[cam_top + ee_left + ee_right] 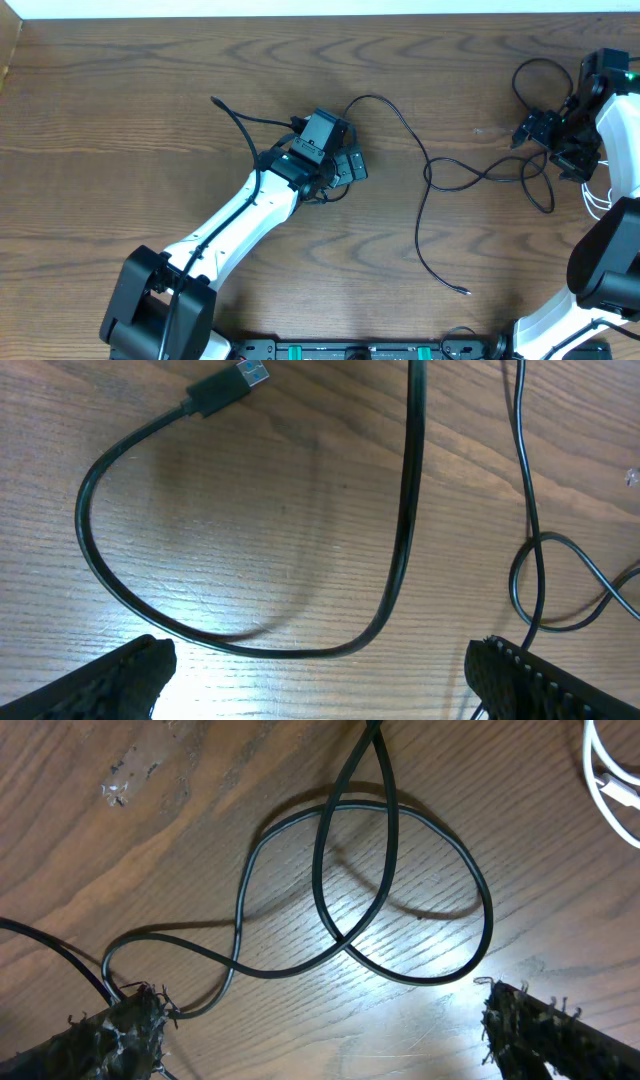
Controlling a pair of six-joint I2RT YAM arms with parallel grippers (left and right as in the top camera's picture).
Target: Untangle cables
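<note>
Two sets of jaws, both wide open, holding nothing. On the table (120, 90) a black USB cable (405, 510) loops below the left jaws, a thin black cable (347, 942) crosses itself below the right jaws, white cable (600, 782) just beside. Tips?
Reply: I'd pinch one strand right beside that crossing, then lift slowly so the loop slides free, not tighter

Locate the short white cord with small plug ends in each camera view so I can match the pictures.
Overhead: short white cord at the far right edge, beside the right arm.
Left wrist: not in it.
Right wrist: top right corner.
Shared landmark: the looped thin black cable, left of the cord in both of those views.
</note>
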